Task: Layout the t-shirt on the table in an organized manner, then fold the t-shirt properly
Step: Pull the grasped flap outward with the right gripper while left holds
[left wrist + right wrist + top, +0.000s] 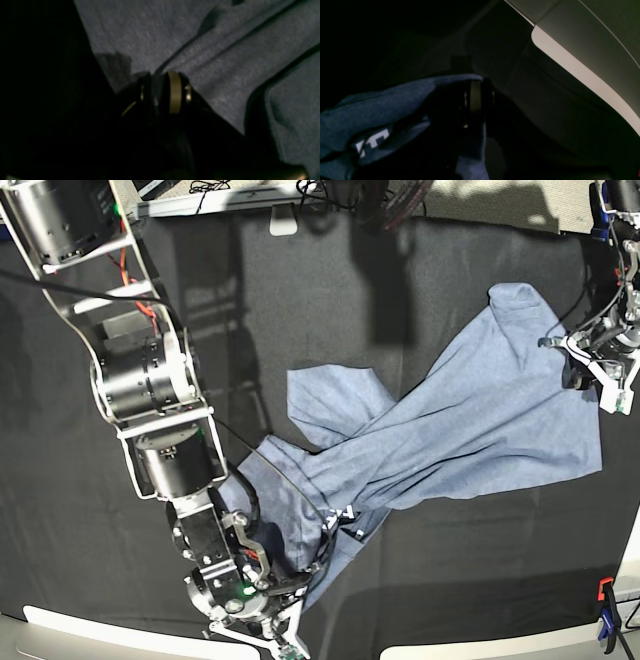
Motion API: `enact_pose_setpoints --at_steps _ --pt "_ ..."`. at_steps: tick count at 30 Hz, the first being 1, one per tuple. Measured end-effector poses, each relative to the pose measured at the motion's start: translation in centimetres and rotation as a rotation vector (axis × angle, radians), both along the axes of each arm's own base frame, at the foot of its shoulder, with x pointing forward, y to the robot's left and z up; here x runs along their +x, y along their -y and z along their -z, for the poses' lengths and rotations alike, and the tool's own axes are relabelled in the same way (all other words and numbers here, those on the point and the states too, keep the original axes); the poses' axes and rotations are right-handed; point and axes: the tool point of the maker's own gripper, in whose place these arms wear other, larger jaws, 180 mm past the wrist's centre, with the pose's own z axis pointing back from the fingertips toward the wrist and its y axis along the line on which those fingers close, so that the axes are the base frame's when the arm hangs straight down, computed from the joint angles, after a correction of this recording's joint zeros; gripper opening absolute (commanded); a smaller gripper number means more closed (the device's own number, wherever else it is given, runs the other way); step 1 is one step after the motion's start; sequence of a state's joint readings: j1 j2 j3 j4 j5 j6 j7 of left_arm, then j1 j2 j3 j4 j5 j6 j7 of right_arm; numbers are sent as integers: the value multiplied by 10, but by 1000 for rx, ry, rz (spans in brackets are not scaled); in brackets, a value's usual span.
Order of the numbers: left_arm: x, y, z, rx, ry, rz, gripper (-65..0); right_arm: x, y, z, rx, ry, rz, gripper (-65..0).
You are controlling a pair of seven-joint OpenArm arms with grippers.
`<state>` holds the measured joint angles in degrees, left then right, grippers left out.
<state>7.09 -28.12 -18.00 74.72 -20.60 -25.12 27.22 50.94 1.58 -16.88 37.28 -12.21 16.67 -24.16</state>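
Blue-grey t-shirt [450, 420]: sprawled across the table [460, 580] in a long slanting spread, rumpled, from the far right side in the base view down to the near edge at lower left.
Folds: long creases run through the middle, with a loose flap [335, 400] sticking out on the far side and another corner [515, 300] pointing away near the right.
White lettering [340, 523]: partly tucked into creases towards the lower left, so I can't read the word from here.
Right gripper [478, 97]: clenched on the shirt's edge, raised above the near side of the table; the cloth is drawn up into the fingertips.
Left gripper [161, 92]: down at the shirt's other end, fingers against the fabric, cloth showing between them; whether they are pinching it or merely straddling it, I can't tell.
Right arm [150, 380]: reaching over the table from the top left of the base view, covering a bit of the shirt.
Tabletop: black cloth, faintly wrinkled.
Near edge: pale panels [490, 648] border the black cloth.
Clamp [608, 620]: orange and blue, at the near right corner in the base view.
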Motion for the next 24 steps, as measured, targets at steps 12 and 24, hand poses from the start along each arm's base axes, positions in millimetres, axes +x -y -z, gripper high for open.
enact_pose_setpoints --at_steps 12,24 --pt "80 -25 -71 26 216 -70 -392 -6 32 13 -71 -48 52 -650" --pt "135 -71 -25 -161 139 -326 -392 -10 26 19 -66 -63 48 -650"
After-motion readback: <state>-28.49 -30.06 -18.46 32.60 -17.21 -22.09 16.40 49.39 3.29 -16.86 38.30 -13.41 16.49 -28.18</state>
